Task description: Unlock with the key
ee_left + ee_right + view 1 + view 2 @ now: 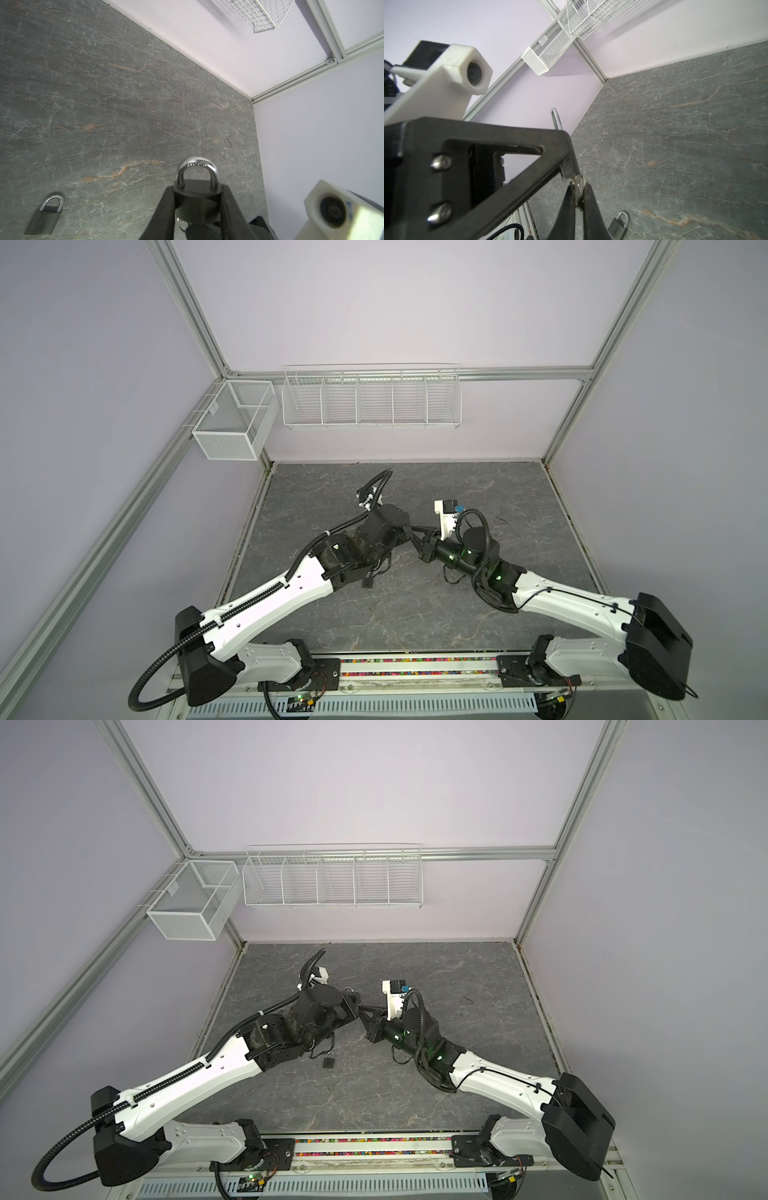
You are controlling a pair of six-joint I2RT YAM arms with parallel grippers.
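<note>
Left end effector point(197, 190) was clenched on a padlock point(196, 161), held above the bench point(104, 93) with its shackle pointing away from the wrist. Right end effector point(578, 187) met it tip to tip, clamped tight on the key point(567, 169) at its ring point(579, 180). The key was at the padlock's underside. Couldn't tell if it was fully inserted. Second padlock point(44, 218) lay flat on the bench near the left arm.
</note>
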